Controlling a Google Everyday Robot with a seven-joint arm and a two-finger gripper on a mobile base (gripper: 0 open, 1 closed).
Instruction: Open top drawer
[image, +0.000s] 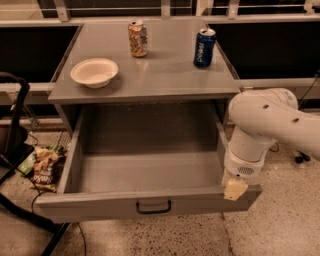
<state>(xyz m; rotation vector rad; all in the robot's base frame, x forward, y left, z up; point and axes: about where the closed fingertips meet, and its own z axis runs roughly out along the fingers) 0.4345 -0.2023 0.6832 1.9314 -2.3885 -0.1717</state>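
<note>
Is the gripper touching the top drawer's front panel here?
Cannot tell. In the camera view the gripper overlaps the right end of the front rim of the open top drawer, but this angle shows neither contact nor a gap.

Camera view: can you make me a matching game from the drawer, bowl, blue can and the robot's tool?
1 top drawer
2 bowl
3 blue can
4 tool

A at the drawer's front right corner
B pulled open
C left side of cabinet top
D right side of cabinet top

Pairs: 1-B, 2-C, 3-D, 4-A
</note>
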